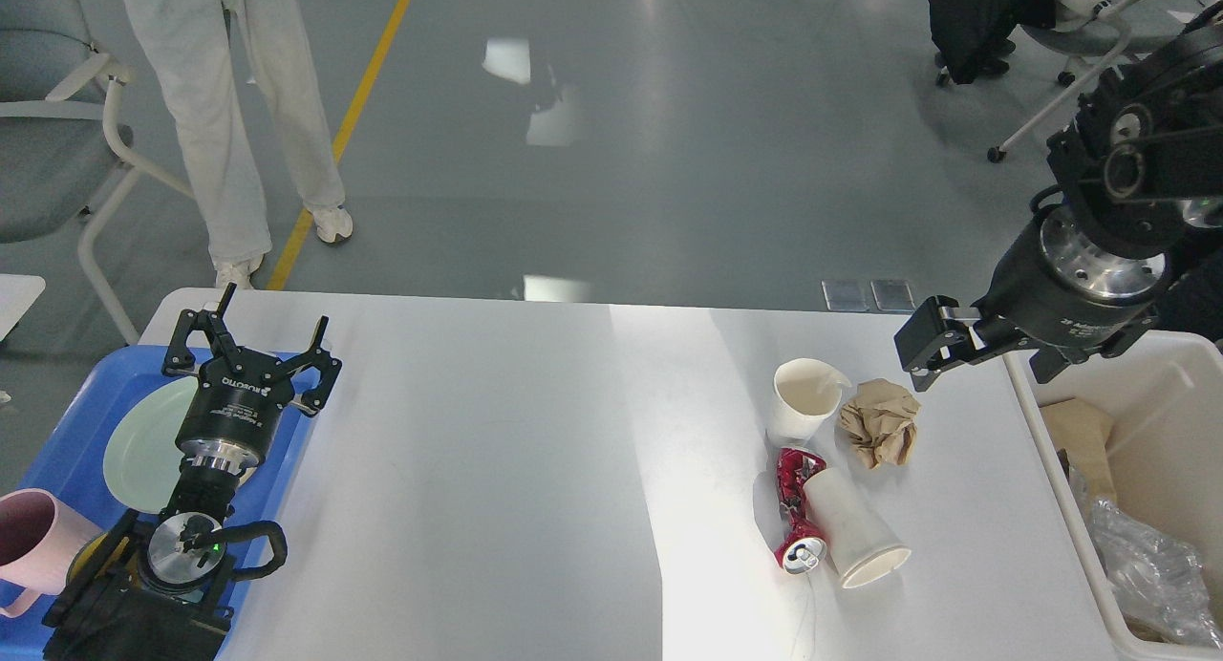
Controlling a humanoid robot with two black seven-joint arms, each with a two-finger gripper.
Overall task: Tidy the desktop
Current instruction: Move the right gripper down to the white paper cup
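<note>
The white desktop fills the lower view. At its right lie a dented white paper cup standing upright, a crumpled brown paper ball, a crushed red can and a second white paper cup on its side against the can. My right gripper hangs above the desktop, just right of the brown paper and apart from it; it is dark and side-on. My left gripper is open and empty over the far right corner of the blue tray.
The blue tray at the left holds a pale green plate and a pink mug. A white bin at the right edge holds cardboard and clear plastic. A person and chairs stand on the floor beyond.
</note>
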